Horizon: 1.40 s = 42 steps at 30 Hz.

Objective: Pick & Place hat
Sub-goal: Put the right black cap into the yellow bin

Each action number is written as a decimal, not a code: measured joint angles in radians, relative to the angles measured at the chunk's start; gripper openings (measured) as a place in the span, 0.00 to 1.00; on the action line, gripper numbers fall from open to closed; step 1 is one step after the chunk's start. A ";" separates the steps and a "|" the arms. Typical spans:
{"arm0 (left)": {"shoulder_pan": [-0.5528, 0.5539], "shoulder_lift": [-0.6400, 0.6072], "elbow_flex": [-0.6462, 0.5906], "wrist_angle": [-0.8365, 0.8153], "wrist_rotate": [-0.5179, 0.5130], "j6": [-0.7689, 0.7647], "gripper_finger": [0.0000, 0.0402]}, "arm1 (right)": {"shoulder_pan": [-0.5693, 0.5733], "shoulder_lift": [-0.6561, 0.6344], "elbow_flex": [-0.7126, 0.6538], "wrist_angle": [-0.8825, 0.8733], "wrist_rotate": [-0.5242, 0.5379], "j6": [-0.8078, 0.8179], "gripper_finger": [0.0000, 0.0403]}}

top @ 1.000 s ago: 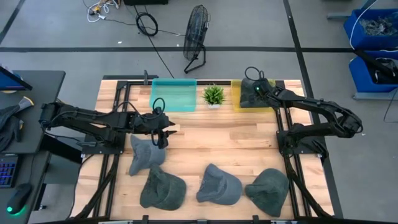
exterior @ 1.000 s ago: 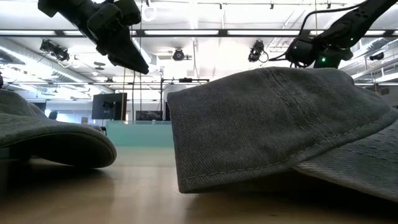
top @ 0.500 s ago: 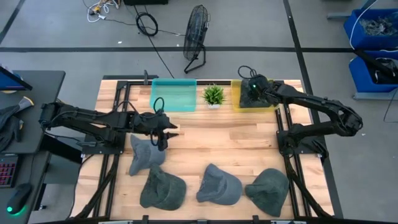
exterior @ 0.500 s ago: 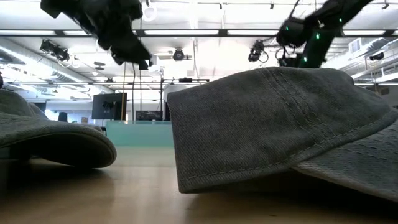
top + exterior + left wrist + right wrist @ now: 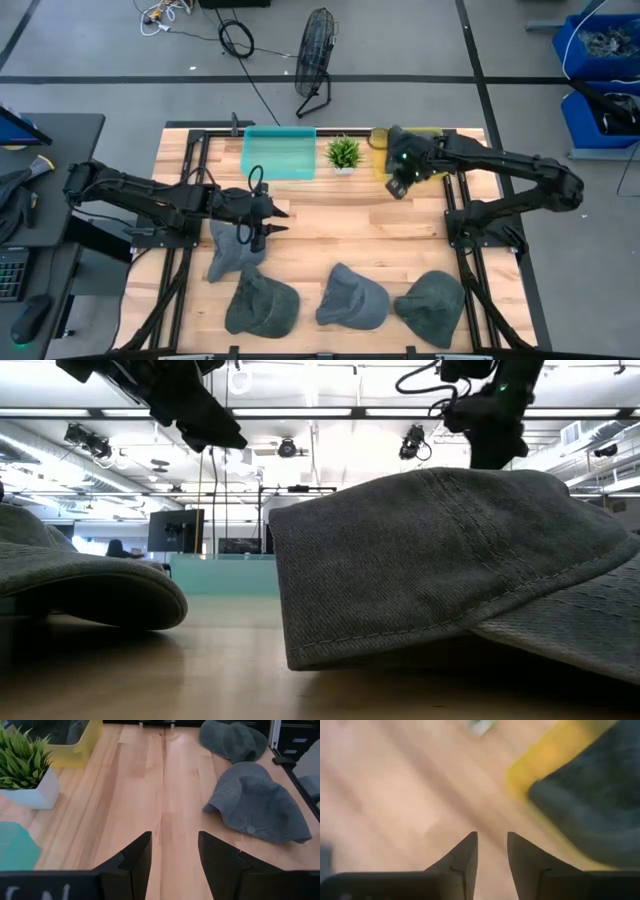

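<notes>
Four grey hats lie crown-up on the wooden table near its near edge: one (image 5: 235, 250) just below my left gripper, and three more (image 5: 262, 303), (image 5: 352, 297), (image 5: 432, 307). A fifth dark hat (image 5: 590, 810) lies in the yellow bin (image 5: 545, 760) at the far edge. My left gripper (image 5: 275, 215) hovers open above the table, beside the nearest hat; its wrist view shows its fingers (image 5: 135, 860) over bare wood. My right gripper (image 5: 395, 185) is open and empty, in the air just off the yellow bin (image 5: 425, 135) on its left, near side.
A teal bin (image 5: 279, 152) and a small potted plant (image 5: 344, 153) stand at the far edge beside the yellow bin. Bare wood lies across the table's middle between both grippers. A floor fan (image 5: 315, 50) and blue crates (image 5: 600, 60) stand off the table.
My right gripper has swung out from above the yellow bin toward the table's left and near side, and now hangs over bare wood beside the bin. My left gripper has stayed almost in place above the nearest hat, turning a little.
</notes>
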State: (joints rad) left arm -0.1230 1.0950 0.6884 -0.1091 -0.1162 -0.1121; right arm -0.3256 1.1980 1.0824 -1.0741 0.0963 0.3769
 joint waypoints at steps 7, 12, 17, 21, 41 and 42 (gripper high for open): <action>-0.011 0.000 0.000 -0.002 0.001 0.000 0.41 | 0.115 0.000 0.000 -0.063 -0.142 0.030 0.27; -0.010 0.000 0.000 -0.002 -0.001 0.000 0.41 | 0.172 0.000 0.000 -0.063 -0.239 0.036 0.27; -0.010 0.000 0.000 0.001 0.000 0.000 0.41 | 0.252 0.000 0.000 -0.112 -0.282 0.132 0.27; -0.009 0.000 0.000 0.019 -0.009 0.002 0.41 | 0.366 0.000 0.000 -0.134 -0.328 0.261 0.27; -0.009 0.000 0.001 0.139 -0.180 0.057 0.41 | 0.882 0.268 -0.020 0.106 -0.456 0.629 0.27; -0.009 0.000 0.001 0.140 -0.180 0.057 0.41 | 0.894 0.282 -0.020 0.125 -0.456 0.647 0.27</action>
State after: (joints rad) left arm -0.1322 1.0950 0.6891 0.0311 -0.2958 -0.0551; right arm 0.5683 1.4802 1.0622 -0.9491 -0.3595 1.0242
